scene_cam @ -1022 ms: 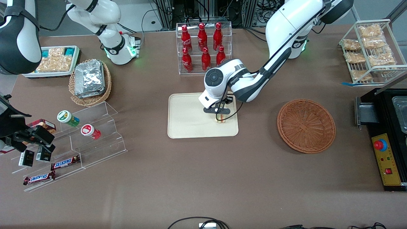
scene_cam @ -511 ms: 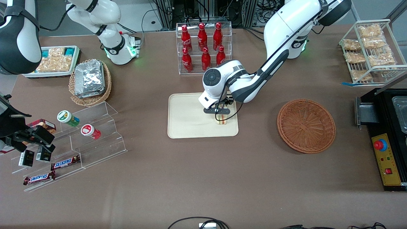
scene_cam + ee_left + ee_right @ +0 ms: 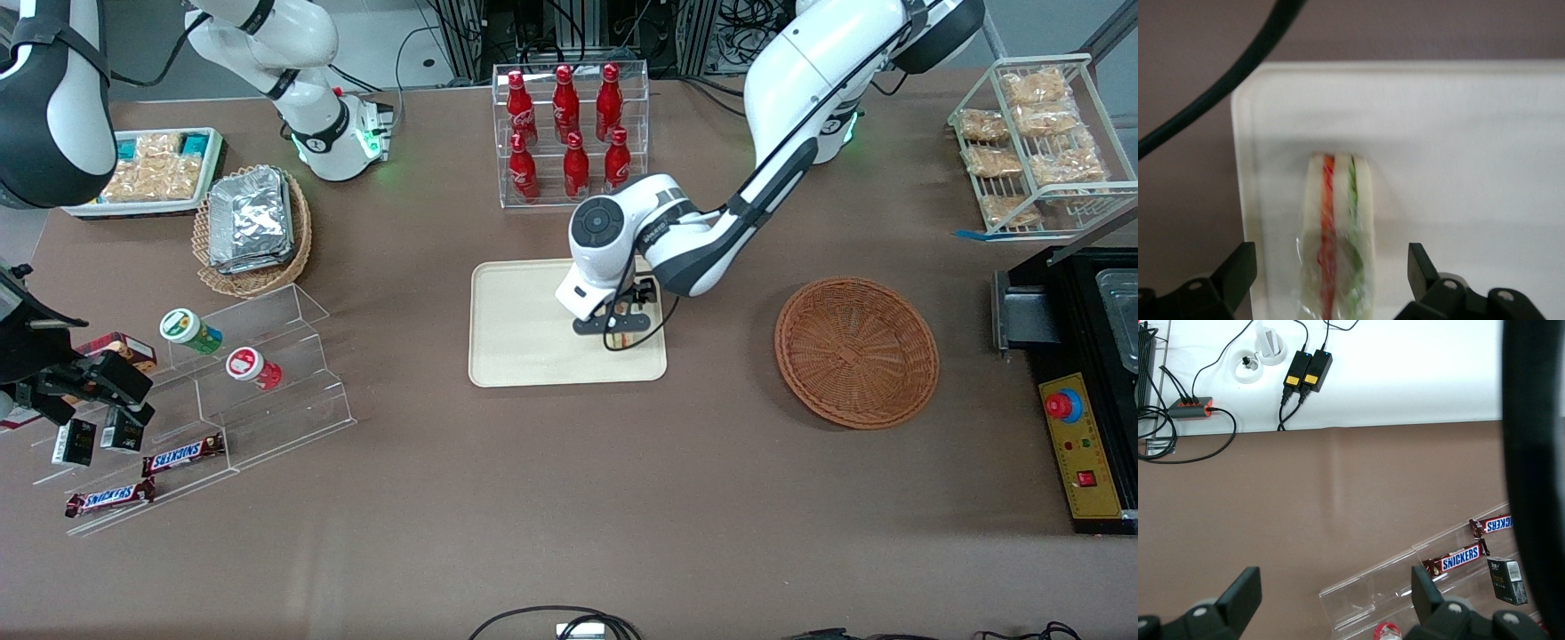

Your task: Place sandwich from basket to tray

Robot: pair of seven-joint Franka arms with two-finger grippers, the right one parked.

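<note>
The sandwich, a pale wedge in clear wrap with a red and a green stripe, stands on edge on the cream tray close to its rim. My left gripper is open, and its black fingers stand on either side of the sandwich, clear of it. In the front view the gripper hangs low over the tray, at the end nearest the basket, and hides most of the sandwich. The reddish-brown wicker basket sits beside the tray toward the working arm's end, with nothing in it.
A clear rack of red bottles stands farther from the front camera than the tray. A tan basket of foil packets and acrylic steps with snacks lie toward the parked arm's end. A wire rack and black control box are by the working arm.
The hand has shifted a little nearer the front camera and part of the sandwich still shows below the fingers, as before. The sandwich stays in the same place on the tray.
</note>
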